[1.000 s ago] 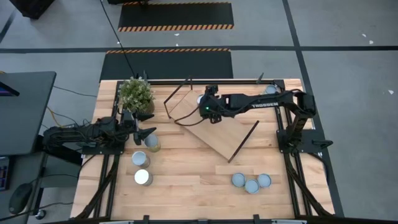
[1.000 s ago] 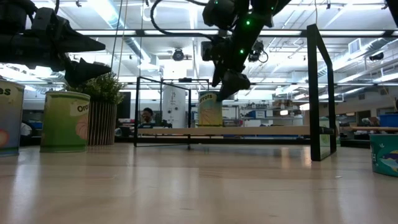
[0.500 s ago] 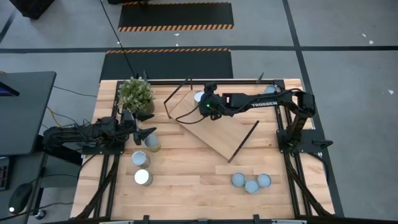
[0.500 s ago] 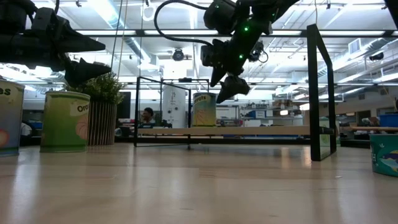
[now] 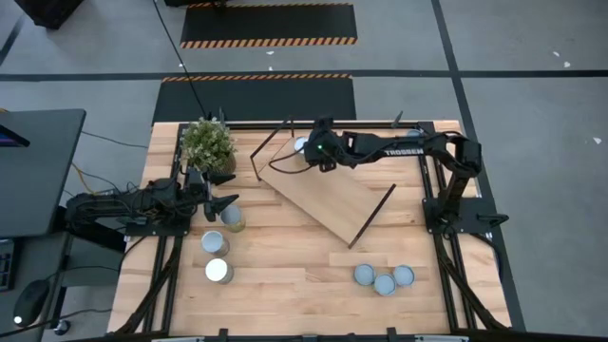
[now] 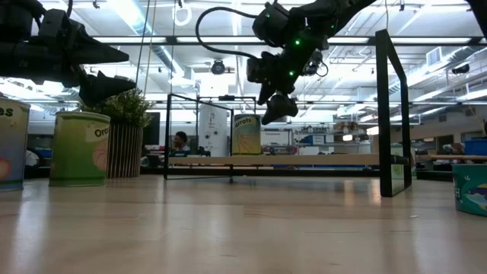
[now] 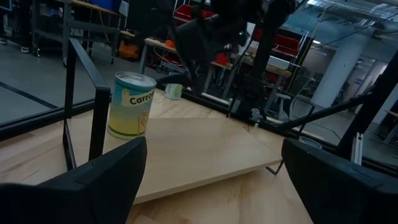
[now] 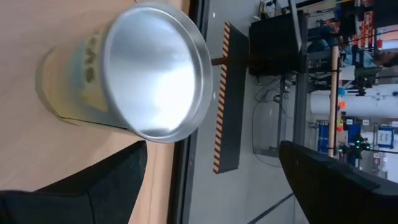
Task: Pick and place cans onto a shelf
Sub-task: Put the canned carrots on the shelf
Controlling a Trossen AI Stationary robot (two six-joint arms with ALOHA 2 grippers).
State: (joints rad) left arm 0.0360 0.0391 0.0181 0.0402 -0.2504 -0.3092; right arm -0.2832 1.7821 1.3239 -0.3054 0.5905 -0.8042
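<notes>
One can [image 5: 301, 145] stands upright on the far left end of the shelf [image 5: 328, 195], a long light-wood board that lies slanted across the middle of the table [image 5: 285, 285]. The right gripper [image 5: 314, 152] hangs just above that can with its fingers spread wide, holding nothing. The left gripper [image 5: 226, 202] waits at the left side, fingers apart and empty, just above another can [image 5: 232, 219]. Two more cans [image 5: 216, 256] stand near it. Three cans [image 5: 384, 278] huddle at the near right. A leafy plant [image 5: 207, 144] stands at the far left.
</notes>
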